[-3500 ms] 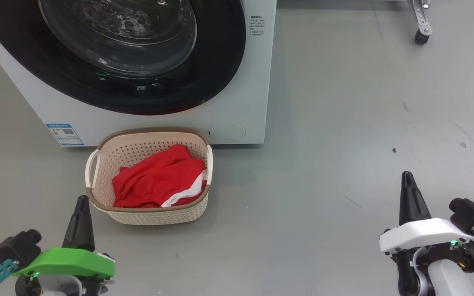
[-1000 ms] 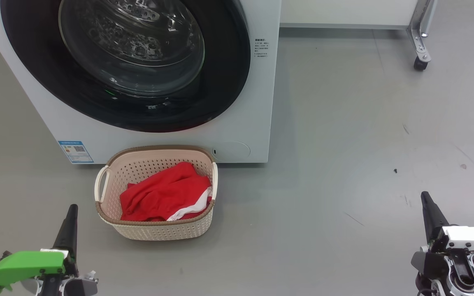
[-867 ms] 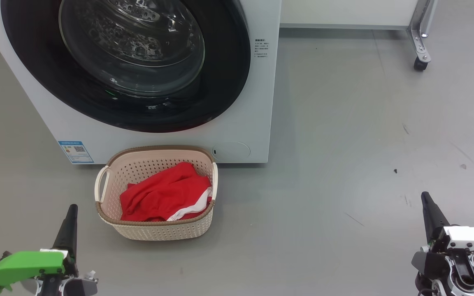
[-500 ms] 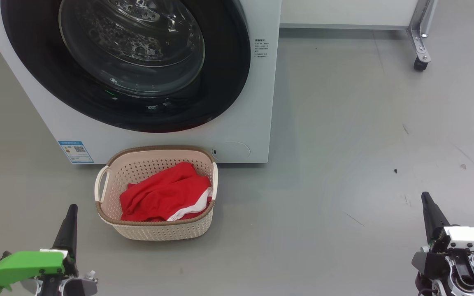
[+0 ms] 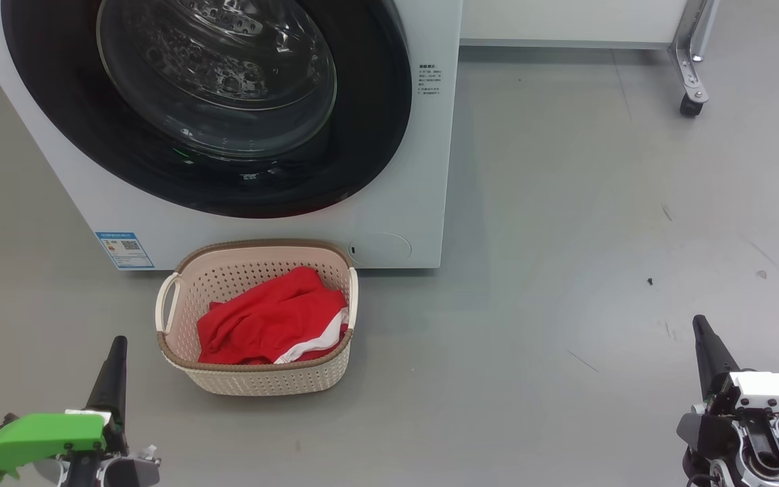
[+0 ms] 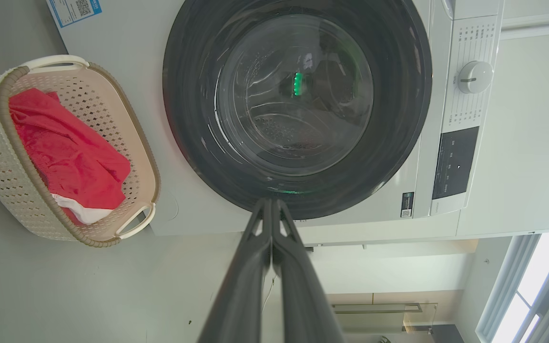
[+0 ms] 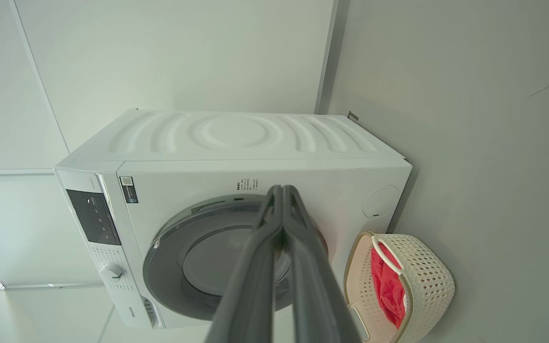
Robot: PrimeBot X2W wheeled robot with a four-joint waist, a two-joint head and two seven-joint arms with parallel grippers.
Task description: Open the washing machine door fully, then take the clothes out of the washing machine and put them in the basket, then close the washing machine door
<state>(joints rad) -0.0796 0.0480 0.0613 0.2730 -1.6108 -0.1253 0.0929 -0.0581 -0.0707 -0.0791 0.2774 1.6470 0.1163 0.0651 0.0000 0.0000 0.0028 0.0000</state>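
Two hands, both pressed fully shut and holding nothing: my left gripper (image 5: 117, 346) and my right gripper (image 5: 699, 326) hang low and wide at my sides, fingers pointing forward. Over the last second neither one stirs. A few seconds back they stood nearer the middle, so I have drawn them home while my head view shifted.

Just ahead of my left fingertips and a little to their right sits the basket (image 5: 254, 245), far to the left of my right hand. The clothes (image 5: 264, 318), red with white trim, lie heaped inside it as before. Beyond the basket, close behind it, stands the washing machine (image 5: 423, 203), and the washing machine door (image 5: 376, 135) lies flush against its front. Through the glass I make out bare drum metal.

With the clothes out, the door shut and my hands parked, I judge the task finished.
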